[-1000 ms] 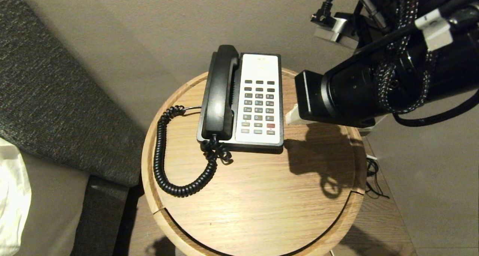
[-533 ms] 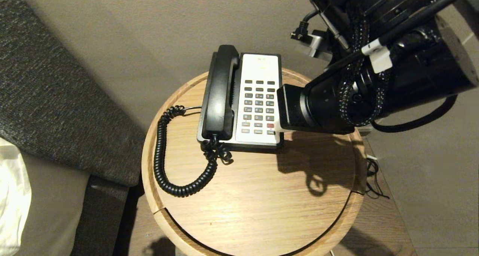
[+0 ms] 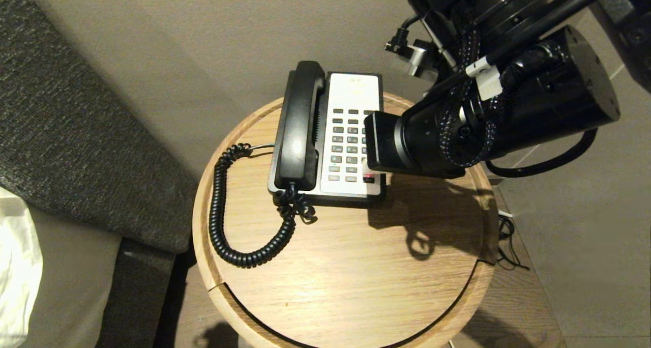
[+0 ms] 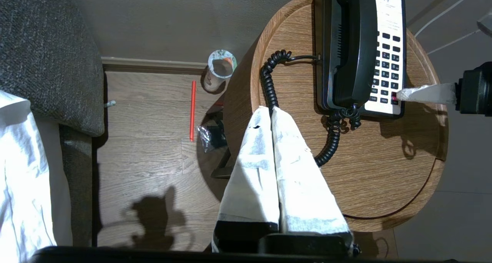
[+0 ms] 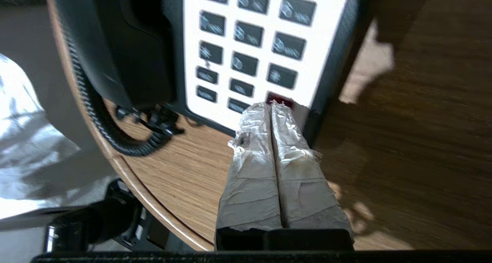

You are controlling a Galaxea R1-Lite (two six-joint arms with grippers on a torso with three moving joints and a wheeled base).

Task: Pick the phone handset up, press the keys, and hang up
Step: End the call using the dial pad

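Pressing the keys (image 3: 351, 144) with right gripper (image 5: 271, 106), jaws together, handset (image 3: 301, 124) cradled mid-desk (image 3: 356, 266); next, pressing straight down.

Round wooden side table (image 3: 356, 266) (hard shadows), beige wall (image 3: 203, 32), grey upholstered headboard (image 3: 66, 124), wood floor (image 4: 150, 140).
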